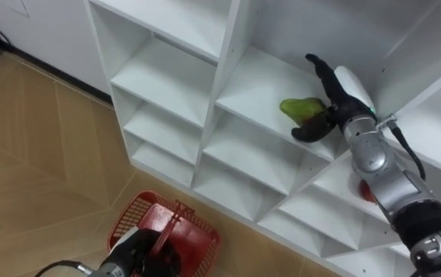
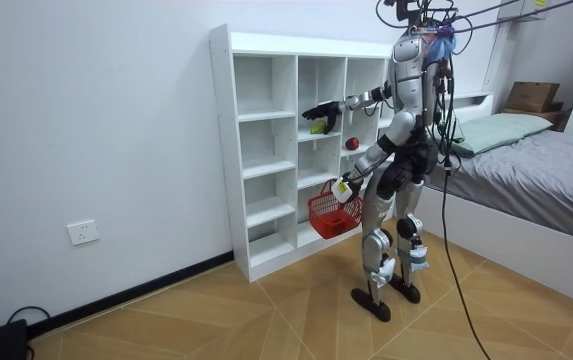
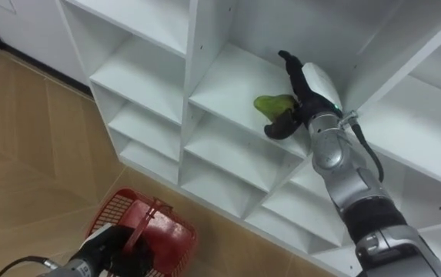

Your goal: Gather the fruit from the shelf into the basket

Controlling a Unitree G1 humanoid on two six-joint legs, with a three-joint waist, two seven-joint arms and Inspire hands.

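Stands upright on the wood floor right of centre in the room view, just before the white shelf unit (image 1: 205,146), facing its open compartments. Holds the right hand (image 1: 334,98) high in the upper right of the left eye view, inside a compartment of the middle column, close against the green fruit (image 1: 299,109). Spreads that hand's fingers (image 1: 318,66) wide: points one straight toward the upper left, above and clear of the fruit, and hooks the thumb (image 1: 309,133) under the fruit's lower edge, touching or just short of it; cannot tell which. Leaves the green fruit lying on its shelf board, near the front edge, between thumb and fingers. Sees a red fruit (image 2: 351,143) one column toward the room view's right and slightly lower in the picture; in the left eye view, half hidden behind the right forearm. Grips with the left hand (image 1: 131,250), at the lower left of the frame, the handle (image 1: 170,225) of the red basket (image 1: 149,206), fingers curled round it. Carries the basket low, above the floor, just off the front of the shelf unit's bottom compartments.
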